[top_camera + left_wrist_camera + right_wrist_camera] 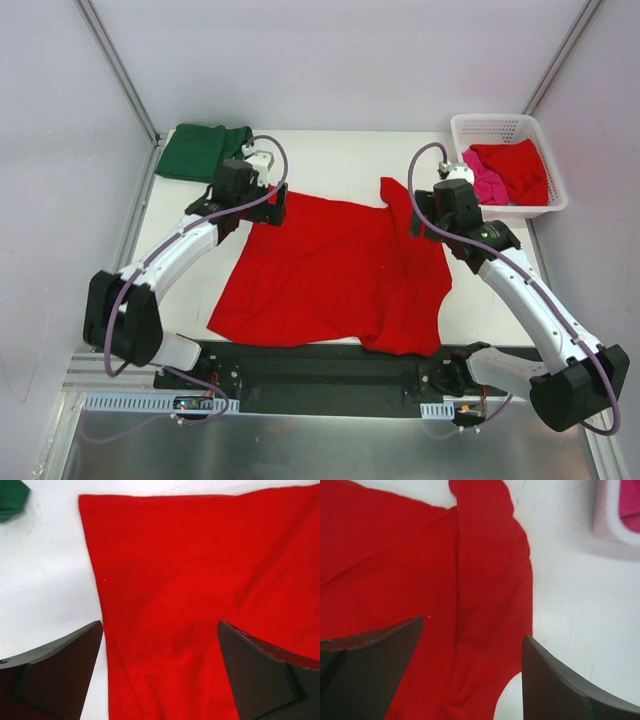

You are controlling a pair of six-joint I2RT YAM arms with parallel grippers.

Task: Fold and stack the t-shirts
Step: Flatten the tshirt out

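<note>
top external: red t-shirt spread on table

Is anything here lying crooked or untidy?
Yes: the red shirt lies skewed on the table, and its right side is bunched and folded over itself instead of flat. Nothing looks spilled or damaged.

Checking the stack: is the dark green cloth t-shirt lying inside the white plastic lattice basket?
No, the dark green cloth t-shirt lies at the far left, well apart from the white plastic lattice basket.

Left gripper gapes over red t-shirt — green tee top-left.
</note>
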